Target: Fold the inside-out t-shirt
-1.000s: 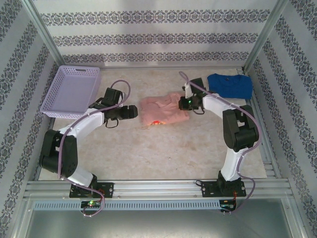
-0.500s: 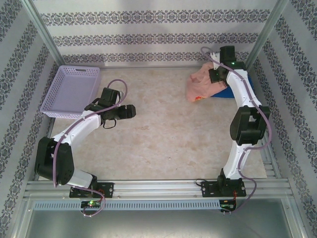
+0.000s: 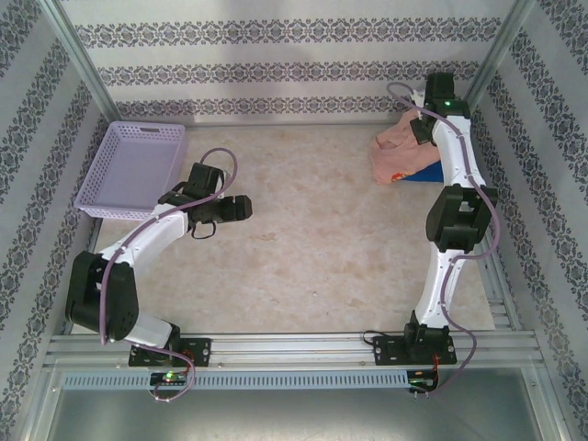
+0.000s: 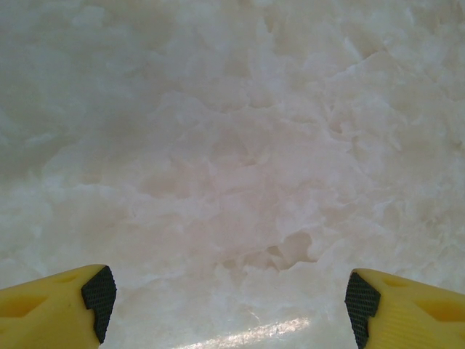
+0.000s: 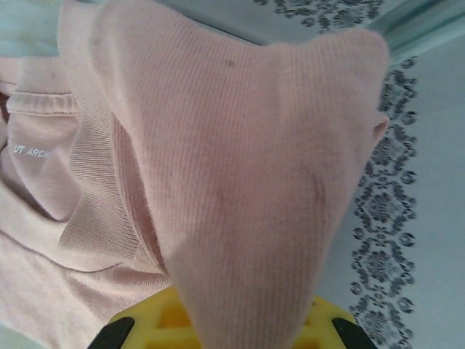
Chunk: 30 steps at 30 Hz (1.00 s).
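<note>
The inside-out t-shirt [image 3: 397,154] hangs in the air at the far right corner of the table [image 3: 312,257], gripped by the right fingers [image 5: 116,336], which are closed on one fold of the cloth. The left fingers [image 4: 58,309] stand wide open and hold nothing. They are above the bare table left of its middle, some way to the right of the lilac basket [image 3: 124,213] and well apart from the shirt.

I think the main risk is that the shirt is held at one place only. The soft cotton hangs as a lump, so if it is laid down like this it will probably land wrinkled and not flat. The fold may also slip out of the grip. Its lower part hangs above the blue t-shirt [image 3: 426,177], so it may drop on it or drag it along. The frame post at this corner is near and could catch the cloth.

The shirt is salmon-pink, with a fine ribbed knit at the collar in the right wrist view, and small white letters are printed inside the neck. A little orange-yellow print shows at its lower end. The table is pale and mottled like stone, and the basket is plastic lattice.
</note>
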Available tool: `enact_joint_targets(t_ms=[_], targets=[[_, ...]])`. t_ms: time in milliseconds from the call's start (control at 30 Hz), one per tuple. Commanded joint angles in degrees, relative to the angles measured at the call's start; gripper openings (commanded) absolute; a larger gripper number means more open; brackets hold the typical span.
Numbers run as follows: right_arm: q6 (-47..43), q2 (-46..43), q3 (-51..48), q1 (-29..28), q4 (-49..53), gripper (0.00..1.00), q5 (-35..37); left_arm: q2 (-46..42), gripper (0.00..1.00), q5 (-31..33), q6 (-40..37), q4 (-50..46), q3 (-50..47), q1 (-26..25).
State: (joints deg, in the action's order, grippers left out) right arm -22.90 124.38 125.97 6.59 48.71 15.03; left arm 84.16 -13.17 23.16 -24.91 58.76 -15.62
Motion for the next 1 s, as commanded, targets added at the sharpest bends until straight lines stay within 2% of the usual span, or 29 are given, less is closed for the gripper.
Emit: enact_joint_targets(t_ms=[0, 167, 333, 400, 633, 800, 967], targets=[[-0.8, 0.6, 3.5, 2.0, -1.1, 0.00, 5.4, 1.1, 0.84, -0.4, 0.8, -1.3, 1.8, 0.3], [2.6, 3.6, 5.5, 5.1, -4.1, 0.00, 8.3, 3.3, 0.84, -0.6, 1.0, -1.0, 2.6, -0.2], [0.0, 6.6, 5.1, 4.9, -9.0, 0.00, 14.8, 5.5, 0.83, -0.6, 1.2, -1.5, 3.9, -1.0], [-1.2, 6.8, 3.0, 4.7, -12.3, 0.05, 17.1, 6.1, 0.83, -0.5, 1.3, -1.7, 4.3, -1.3], [-2.1, 6.3, 0.0, 3.7, -15.9, 0.38, 21.1, 7.0, 0.83, -0.1, 1.0, -2.6, 5.6, -2.1], [-1.5, 4.5, -3.0, 3.5, -16.8, 0.48, 21.8, 6.8, 0.83, -0.2, 1.0, -2.8, 5.6, -2.3], [-0.1, 1.2, -6.3, 2.0, -16.7, 0.50, 22.6, 5.8, 0.83, 0.1, 0.7, -2.8, 5.1, -2.4]])
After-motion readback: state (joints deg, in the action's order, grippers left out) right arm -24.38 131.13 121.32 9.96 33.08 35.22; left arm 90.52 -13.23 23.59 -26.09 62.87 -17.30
